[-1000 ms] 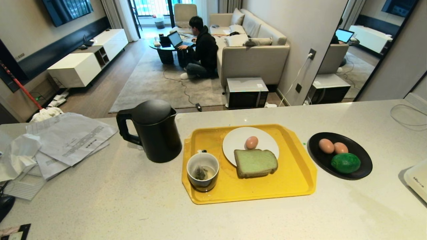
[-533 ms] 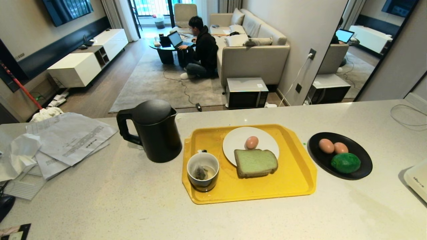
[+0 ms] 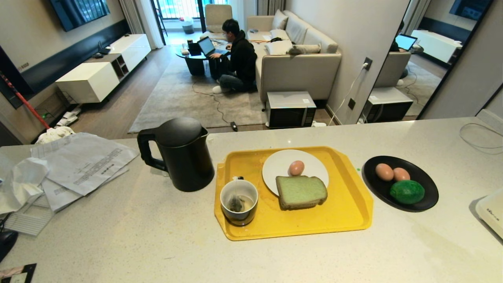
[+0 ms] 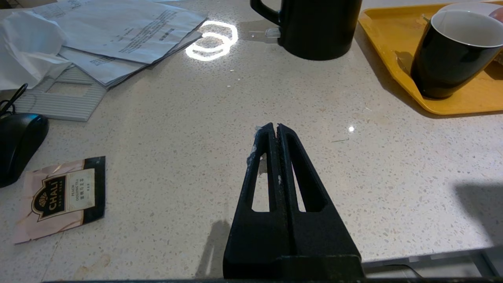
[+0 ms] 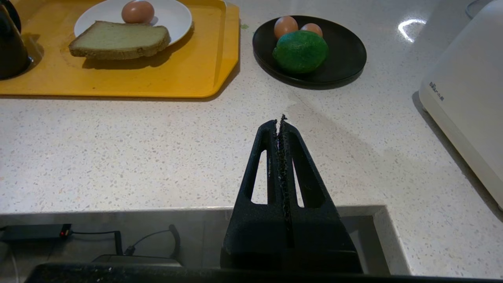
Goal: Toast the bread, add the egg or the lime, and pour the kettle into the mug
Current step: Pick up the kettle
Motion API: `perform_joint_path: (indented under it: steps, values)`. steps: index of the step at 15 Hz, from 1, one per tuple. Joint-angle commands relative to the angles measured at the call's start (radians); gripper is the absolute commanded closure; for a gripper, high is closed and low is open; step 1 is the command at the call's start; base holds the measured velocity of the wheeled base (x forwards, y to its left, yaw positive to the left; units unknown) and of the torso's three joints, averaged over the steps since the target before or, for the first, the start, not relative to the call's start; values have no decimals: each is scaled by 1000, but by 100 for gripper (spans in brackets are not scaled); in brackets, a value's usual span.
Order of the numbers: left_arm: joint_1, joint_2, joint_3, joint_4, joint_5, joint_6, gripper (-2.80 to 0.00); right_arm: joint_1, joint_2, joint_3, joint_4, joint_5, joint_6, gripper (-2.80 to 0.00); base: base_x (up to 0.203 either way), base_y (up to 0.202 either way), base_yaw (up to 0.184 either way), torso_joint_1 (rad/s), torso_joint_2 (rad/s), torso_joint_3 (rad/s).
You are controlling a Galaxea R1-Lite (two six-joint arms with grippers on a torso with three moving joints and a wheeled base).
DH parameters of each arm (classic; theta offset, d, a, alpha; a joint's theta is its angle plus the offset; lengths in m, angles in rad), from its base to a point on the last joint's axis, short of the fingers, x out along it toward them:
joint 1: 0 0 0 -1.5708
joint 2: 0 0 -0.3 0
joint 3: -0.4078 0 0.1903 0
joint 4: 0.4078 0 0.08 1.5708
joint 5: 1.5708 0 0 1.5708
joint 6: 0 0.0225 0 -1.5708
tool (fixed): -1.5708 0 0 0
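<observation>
You're at a pale speckled counter (image 3: 118, 236) that looks out over a living room, where a person (image 3: 237, 59) sits on the rug at a laptop. On the counter's left lies a heap of papers (image 3: 78, 163); the kettle (image 3: 178, 155) stands upright just left of the yellow tray (image 3: 346, 220), handle to the left. On the tray, the mug (image 3: 239, 202) sits in the near left corner with a teabag and a little liquid inside. The bread (image 3: 300, 192) lies half on the white plate (image 3: 310, 163), overhanging its near rim, with one egg (image 3: 296, 168) on the plate behind it. To the tray's right, a black dish (image 3: 428, 196) holds two more eggs and the lime (image 3: 407, 192). A white appliance (image 5: 467, 90) stands at the far right. Neither arm shows from the head. Left gripper (image 4: 276, 127): fingers pressed together, empty, above bare counter near the front edge. Right gripper (image 5: 279, 120): likewise closed on nothing, over the counter's front edge, well short of the dish.
</observation>
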Motion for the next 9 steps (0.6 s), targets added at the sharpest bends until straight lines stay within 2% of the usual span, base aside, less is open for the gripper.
perform_joint_path:
  steps: [1,9]
  values:
    - [1,-1,0,0,1,-3,0,0,0,2,0,0,-1,0,0,0,0,0,0,0]
    - [1,-1,0,0,1,-3,0,0,0,2,0,0,-1,0,0,0,0,0,0,0]
